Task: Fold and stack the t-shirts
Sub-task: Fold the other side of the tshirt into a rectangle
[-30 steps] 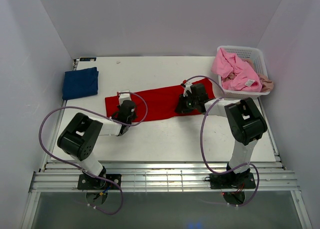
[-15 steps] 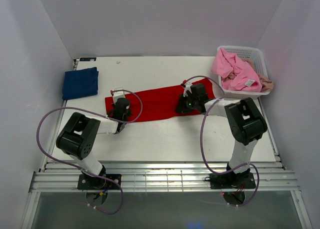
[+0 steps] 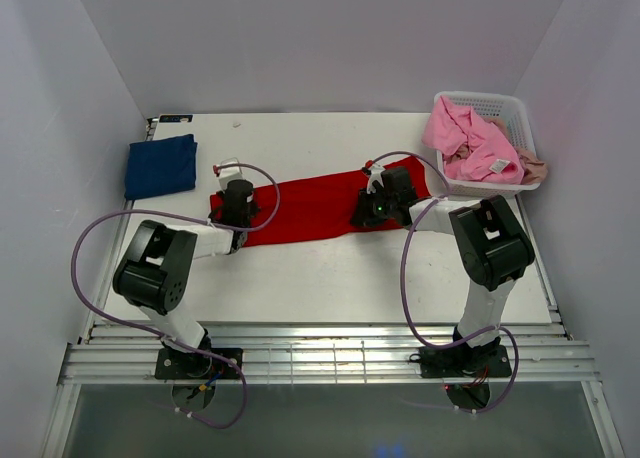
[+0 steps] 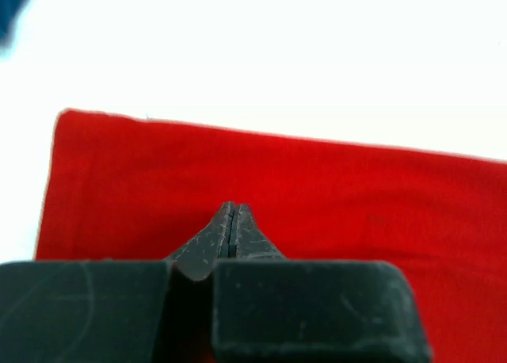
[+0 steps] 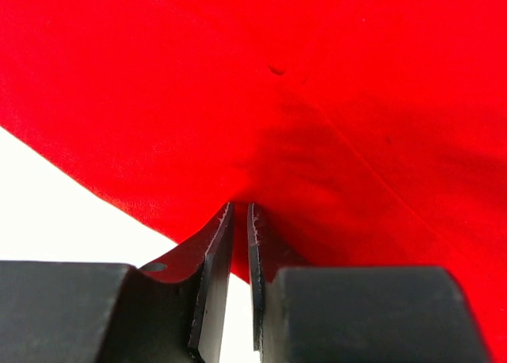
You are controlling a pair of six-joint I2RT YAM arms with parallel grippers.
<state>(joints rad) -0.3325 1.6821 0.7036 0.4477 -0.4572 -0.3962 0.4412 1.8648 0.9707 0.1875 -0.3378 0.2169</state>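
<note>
Left gripper [image 4: 232,214]: my two fingers are pressed together at the tips, with only a hairline seam between them. They sit over the left end of the bright red cloth t-shirt [image 3: 310,203]. No cloth is caught between them. The shirt's short end edge lies ahead and to the left of these tips, and the bare white table [image 3: 330,268] begins beyond it.

Right gripper [image 5: 240,208]: my fingers stand at a narrow gap, just over the same red shirt, with nothing between them. The cloth lies nearly smooth at the tips. One long edge of the shirt passes just left of them, with white table showing past it.

Red shirt: folded into a long narrow band and lying on the table. It spans from my left gripper to my right gripper and runs a little past each.

Folded navy blue cloth t-shirt [image 3: 160,165]: flat on the table, beyond and to the left of my left gripper, apart from the red band.

Crumpled pink cloth t-shirt [image 3: 462,138]: heaped in the white plastic lattice basket [image 3: 512,106], beyond and to the right of my right gripper, and hanging over the basket's rim on the side nearest that gripper. A beige cloth piece [image 3: 535,168] shows at the basket's near right corner, too hidden to make out its form.
</note>
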